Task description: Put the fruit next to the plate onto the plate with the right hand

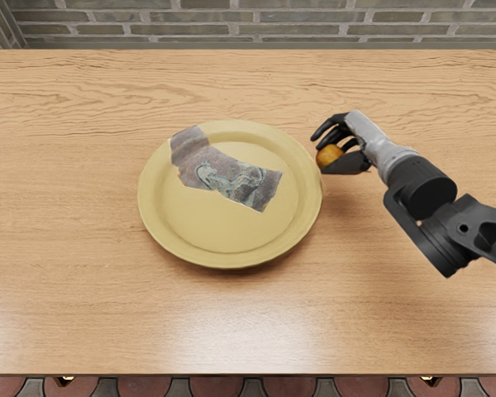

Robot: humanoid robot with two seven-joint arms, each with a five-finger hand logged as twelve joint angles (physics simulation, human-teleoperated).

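Head view has the fruit (328, 155) just off the right rim of the plate (312, 211), tucked inside the right hand (347, 142). The fingers (326, 131) curl over its top with the thumb on the near side, so they look closed on it. Can't tell if it's clear of the bench (83, 281). It's small and round, probably light, firm and a bit slick, so I'd grip gently across the middle.

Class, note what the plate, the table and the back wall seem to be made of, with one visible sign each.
Plate: probably glazed ceramic or plastic; smooth yellow surface, soft sheen.
Table: varnished wood; grain lines, glossy reflection near the front.
Wall: brick; grey blocks with mortar joints.
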